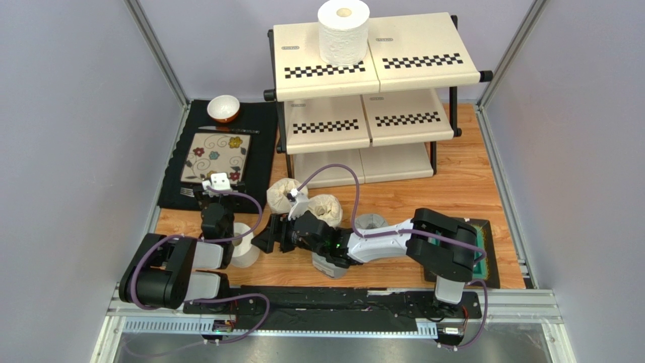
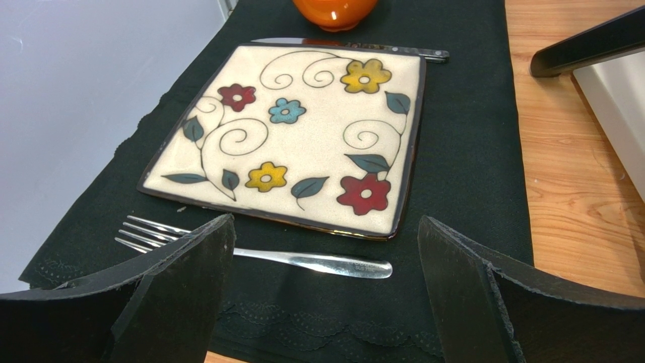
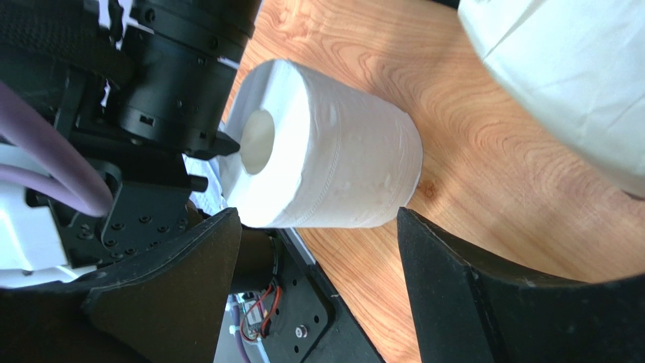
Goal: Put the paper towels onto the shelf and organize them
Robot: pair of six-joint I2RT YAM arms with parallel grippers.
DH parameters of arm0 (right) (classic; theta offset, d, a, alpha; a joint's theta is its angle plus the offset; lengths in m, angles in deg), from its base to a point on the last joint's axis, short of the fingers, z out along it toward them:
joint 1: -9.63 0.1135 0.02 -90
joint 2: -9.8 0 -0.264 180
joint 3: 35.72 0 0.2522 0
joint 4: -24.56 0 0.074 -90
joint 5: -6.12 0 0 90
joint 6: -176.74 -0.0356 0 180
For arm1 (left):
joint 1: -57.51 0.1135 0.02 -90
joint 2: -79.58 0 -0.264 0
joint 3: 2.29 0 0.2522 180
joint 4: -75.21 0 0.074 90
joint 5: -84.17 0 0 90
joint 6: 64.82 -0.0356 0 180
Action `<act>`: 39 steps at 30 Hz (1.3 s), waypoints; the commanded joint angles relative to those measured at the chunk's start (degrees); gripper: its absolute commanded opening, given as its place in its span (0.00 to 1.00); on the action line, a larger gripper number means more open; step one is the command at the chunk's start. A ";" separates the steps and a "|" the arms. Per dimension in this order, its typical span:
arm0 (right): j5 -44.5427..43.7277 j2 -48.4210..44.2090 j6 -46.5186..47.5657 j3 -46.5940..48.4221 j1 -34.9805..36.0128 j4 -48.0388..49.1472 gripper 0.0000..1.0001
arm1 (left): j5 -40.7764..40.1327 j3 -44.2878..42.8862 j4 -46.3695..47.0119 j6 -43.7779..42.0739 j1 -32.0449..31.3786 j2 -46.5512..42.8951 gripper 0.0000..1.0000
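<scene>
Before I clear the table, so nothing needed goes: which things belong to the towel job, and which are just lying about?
Job: shelf, top white roll, lower white roll, cream-wrapped rolls, grey-wrapped roll.
Lying about: floral plate, fork, knife, bowl, black mat.

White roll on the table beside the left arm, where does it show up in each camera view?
Top external: white roll at lower left, on the wood table, beside the left arm.
Left wrist: not in it.
Right wrist: white roll at centre, beyond the open right claw.
Shared landmark: the left arm, black and close beside the roll in both views.
</scene>
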 commanded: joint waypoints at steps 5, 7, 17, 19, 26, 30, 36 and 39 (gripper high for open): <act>0.35 -0.58 -0.49 1.94 -0.88 2.04 0.79 | -0.50 14.90 -4.15 0.61 0.41 -7.74 0.99; 0.09 -0.85 0.12 2.11 -0.97 1.08 0.79 | -1.65 13.85 -10.39 1.15 0.41 -13.35 0.99; 0.35 0.38 4.07 7.90 -1.06 -7.34 0.79 | -5.34 9.89 -28.16 5.10 0.41 -31.66 0.99; 0.52 0.91 5.22 9.75 -0.97 -9.38 0.79 | -5.60 9.36 -29.41 4.93 0.41 -32.99 0.99; -0.27 5.56 7.42 19.33 -1.06 -21.31 0.79 | -5.25 9.09 -30.29 5.10 0.41 -32.90 0.99; -2.11 7.24 8.21 22.32 -1.06 -25.55 0.79 | -6.04 9.53 -29.59 5.54 0.41 -33.87 0.99; -1.94 10.14 8.91 24.96 -1.06 -28.55 0.79 | -7.19 9.88 -29.41 5.89 0.41 -35.98 0.99; -1.24 10.93 9.27 25.93 -1.06 -28.90 0.79 | -7.19 10.32 -28.97 5.72 0.41 -36.15 0.99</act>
